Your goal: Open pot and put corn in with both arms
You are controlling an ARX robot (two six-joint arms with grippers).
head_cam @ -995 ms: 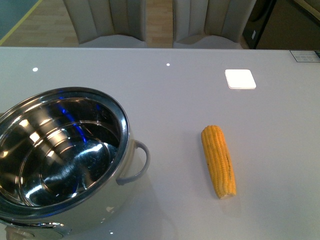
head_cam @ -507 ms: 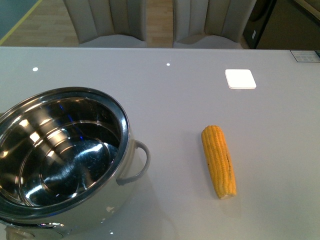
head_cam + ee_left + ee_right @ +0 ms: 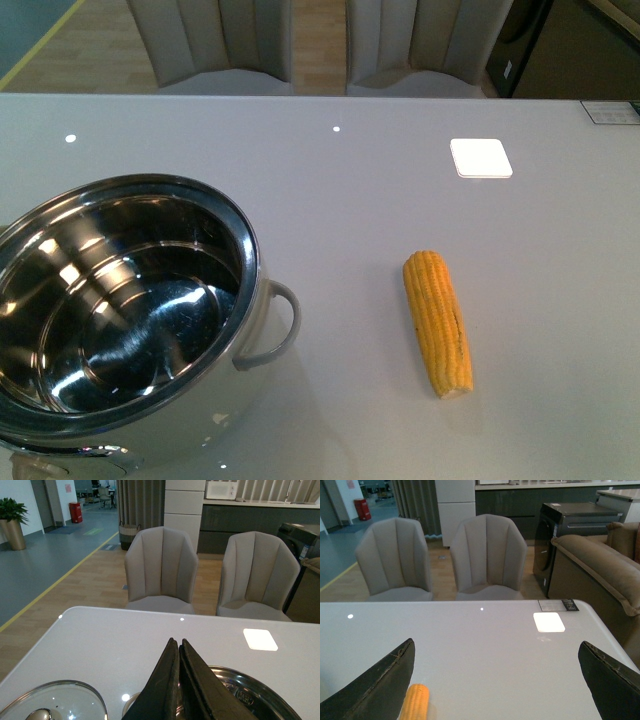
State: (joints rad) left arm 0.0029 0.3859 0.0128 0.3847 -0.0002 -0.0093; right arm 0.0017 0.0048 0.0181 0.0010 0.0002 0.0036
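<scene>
Since the wide polished steel pot [image 3: 250, 262] stands uncovered (glass lid [image 3: 55, 702] beside it), the yellow corn cob [image 3: 437, 322] near it awaits loading; left gripper [image 3: 178, 642] pinched empty, right gripper [image 3: 496, 644] spread wide.

The robot's left gripper [image 3: 178, 641] has two long matte-black wedge fingers [image 3: 160, 690] tapering to thin tips — its right gripper [image 3: 496, 647] has a broader, curved black pair, pale scuffs along worn edges.
</scene>
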